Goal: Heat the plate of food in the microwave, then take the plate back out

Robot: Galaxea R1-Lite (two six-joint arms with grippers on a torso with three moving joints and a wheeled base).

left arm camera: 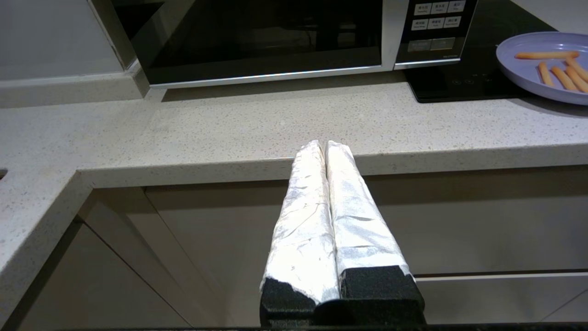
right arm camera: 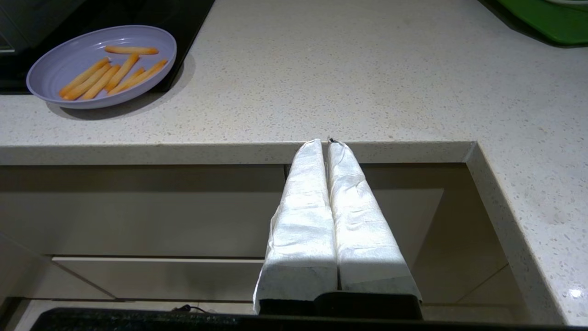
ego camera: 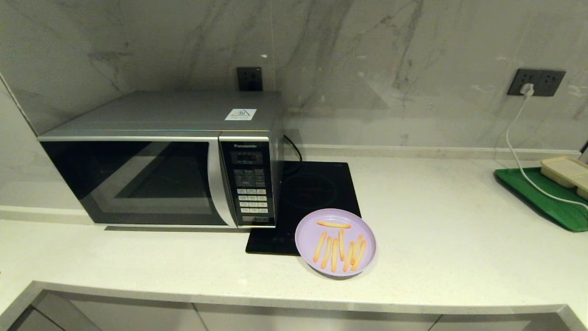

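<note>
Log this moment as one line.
microwave door closed | plate of fries half on cooktop | left tool, right tool shut, below counter edge

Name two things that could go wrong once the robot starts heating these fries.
1. The plate of food lies half on the induction cooktop, so it may tip when gripped.
2. The microwave door is shut, and the left gripper and right gripper both have closed fingers: pulling the handle could shift the oven.

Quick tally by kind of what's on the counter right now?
Microwave: 1, door shut
Induction cooktop: 1
Purple plate: 1
Fries on the plate: 7
Green tray: 1
Beige compartment tray: 1, on the green tray
Total: 12
</note>
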